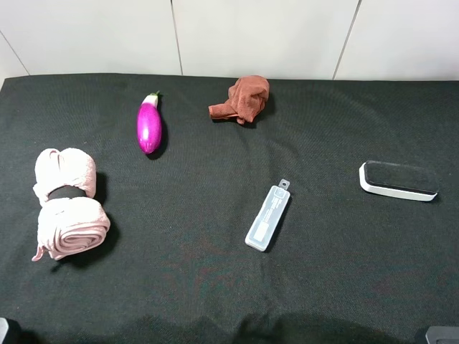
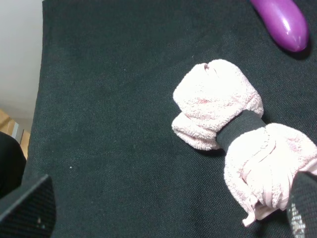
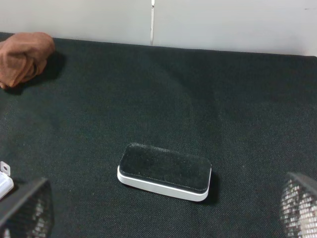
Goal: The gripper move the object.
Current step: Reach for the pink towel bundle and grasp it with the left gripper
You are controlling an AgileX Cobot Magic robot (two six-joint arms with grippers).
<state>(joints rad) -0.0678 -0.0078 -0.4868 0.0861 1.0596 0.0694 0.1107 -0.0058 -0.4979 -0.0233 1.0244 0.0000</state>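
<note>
On the left side of the black tabletop (image 1: 215,287), near its left edge, the pale pink towel roll (image 1: 66,204) lies doubled over, cinched at its middle by a black band (image 1: 66,191). Nothing grips it. The purple toy eggplant (image 1: 149,125) lies farther back and a little to the right of it, well apart, its green-and-white stem end pointing to the wall. The rust-brown cloth wad (image 1: 242,99) sits bunched near the back edge, about mid-table.

The only container is a slim translucent case (image 1: 268,218) right of centre, lying flat at a slant with a small tab at its far end. What it holds, if anything, cannot be made out through the cloudy plastic. To the right, well apart from it, a white block with a black felt top (image 1: 398,180) rests felt side up.

The left gripper (image 2: 166,213) hangs above the cloth with its two dark fingers spread wide and nothing between them. In the left wrist view one finger overlaps the frayed end of the roll, though whether it touches cannot be told. The right gripper (image 3: 161,213) is likewise spread wide and holds nothing, with the felt-topped block ahead of it on the cloth, between the lines of its fingers
</note>
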